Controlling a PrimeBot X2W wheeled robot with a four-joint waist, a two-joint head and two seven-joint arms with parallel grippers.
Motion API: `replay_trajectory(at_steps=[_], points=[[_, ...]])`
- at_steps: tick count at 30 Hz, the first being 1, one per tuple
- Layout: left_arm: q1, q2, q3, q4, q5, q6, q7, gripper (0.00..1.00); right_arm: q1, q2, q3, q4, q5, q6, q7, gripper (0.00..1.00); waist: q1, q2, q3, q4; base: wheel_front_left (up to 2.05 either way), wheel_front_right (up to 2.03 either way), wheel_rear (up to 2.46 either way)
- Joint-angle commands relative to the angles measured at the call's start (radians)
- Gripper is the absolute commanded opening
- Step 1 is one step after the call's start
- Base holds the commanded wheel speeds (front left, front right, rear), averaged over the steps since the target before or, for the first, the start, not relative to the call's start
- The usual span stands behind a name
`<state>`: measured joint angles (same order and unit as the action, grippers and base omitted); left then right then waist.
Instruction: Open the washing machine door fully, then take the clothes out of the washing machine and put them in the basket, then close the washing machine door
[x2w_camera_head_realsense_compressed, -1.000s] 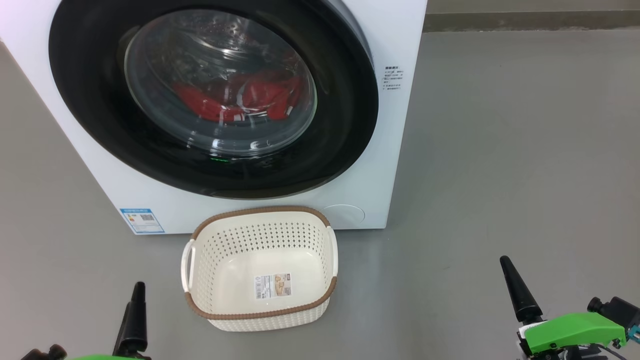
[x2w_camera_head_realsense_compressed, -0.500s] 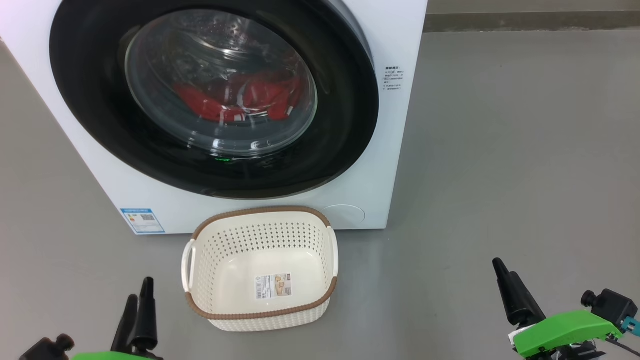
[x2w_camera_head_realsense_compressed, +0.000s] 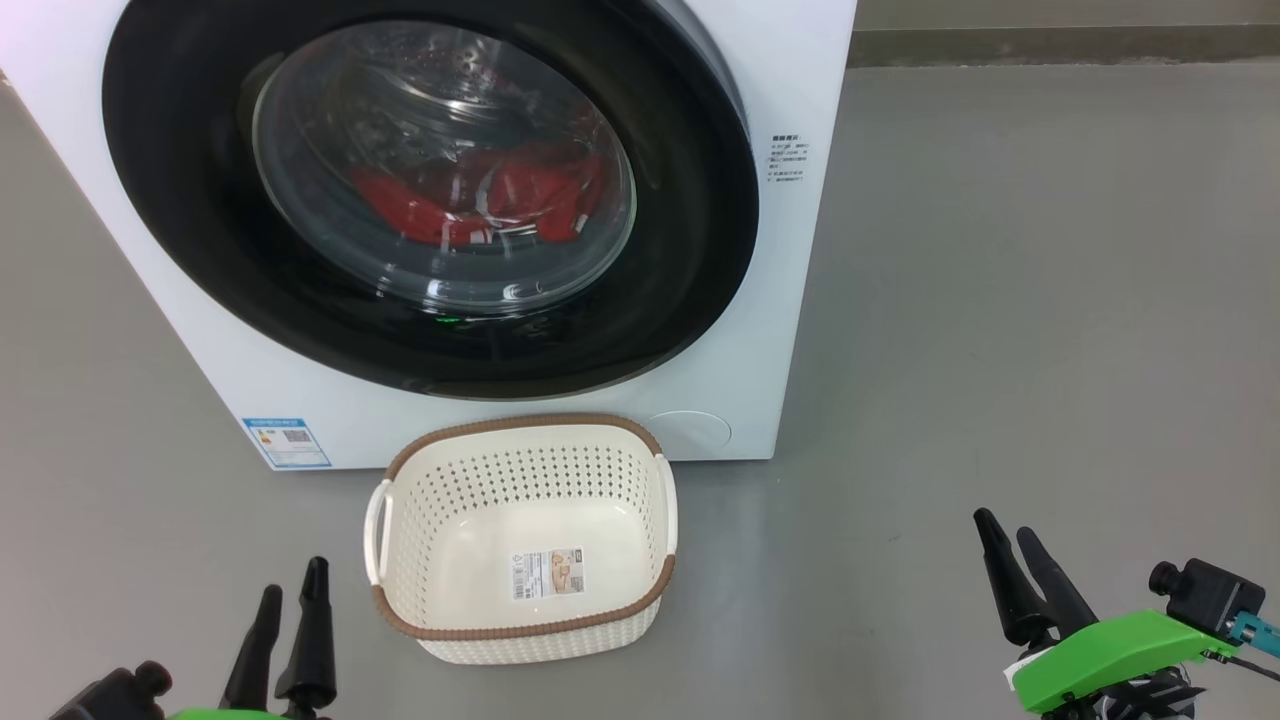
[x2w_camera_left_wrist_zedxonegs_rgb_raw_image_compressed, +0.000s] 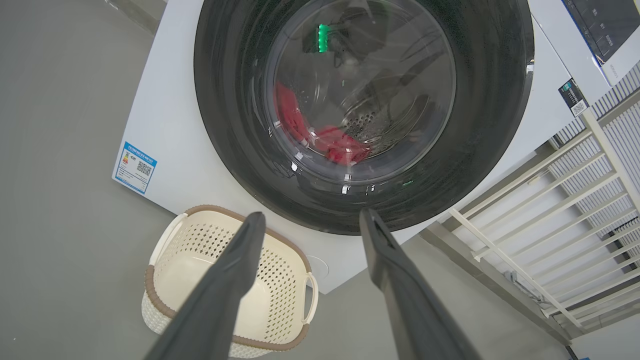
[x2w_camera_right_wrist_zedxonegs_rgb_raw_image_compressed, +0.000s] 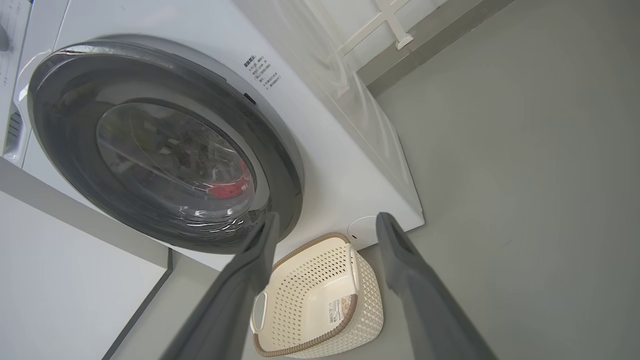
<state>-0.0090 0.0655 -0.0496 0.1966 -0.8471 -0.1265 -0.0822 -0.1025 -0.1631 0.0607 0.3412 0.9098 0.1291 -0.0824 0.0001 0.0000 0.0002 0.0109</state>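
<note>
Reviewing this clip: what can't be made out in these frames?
- The clothes: head view, red patches only; glare on the glass of the washing machine door hides their number.
- The top of the washing machine: head view, cut off by the upper edge.
- The label in the basket: head view, print too small.

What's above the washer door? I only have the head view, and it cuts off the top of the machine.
Observer: The left wrist view shows a dark control panel at the top of the washer.
Operator: Anything standing beside the machine?
Observer: A white barred frame stands close beside it.
Operator: How does the door sit, seen from the side?
Observer: In the right wrist view the door is shut, and its grey outer edge stands proud of the white front.
</note>
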Motion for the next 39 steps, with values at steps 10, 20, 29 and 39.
replay_trajectory(at_steps=[10,20,29,39], points=[[-0.010,0.033,-0.002,-0.044,0.148,-0.003,-0.044,1.00,-0.043,-0.041,0.053,-0.026,-0.131,0.001,-0.044,1.00,-0.0001,0.0000,0.003,-0.001,0.00,0.00,0.00],[-0.007,0.044,-0.013,-0.045,0.256,-0.003,-0.074,1.00,-0.047,-0.061,0.070,-0.025,-0.227,0.001,-0.073,1.00,-0.0001,0.0000,0.005,-0.001,0.00,0.00,0.00],[-0.005,0.055,-0.020,-0.030,0.341,-0.003,-0.100,1.00,-0.034,-0.076,0.067,-0.026,-0.315,0.001,-0.100,1.00,-0.0001,0.0000,0.006,-0.003,0.00,0.00,0.00],[-0.009,0.065,-0.018,-0.023,0.423,-0.004,-0.127,1.00,-0.031,-0.088,0.068,-0.029,-0.407,0.001,-0.126,1.00,-0.0001,0.0000,0.013,-0.006,0.00,0.00,0.00]])
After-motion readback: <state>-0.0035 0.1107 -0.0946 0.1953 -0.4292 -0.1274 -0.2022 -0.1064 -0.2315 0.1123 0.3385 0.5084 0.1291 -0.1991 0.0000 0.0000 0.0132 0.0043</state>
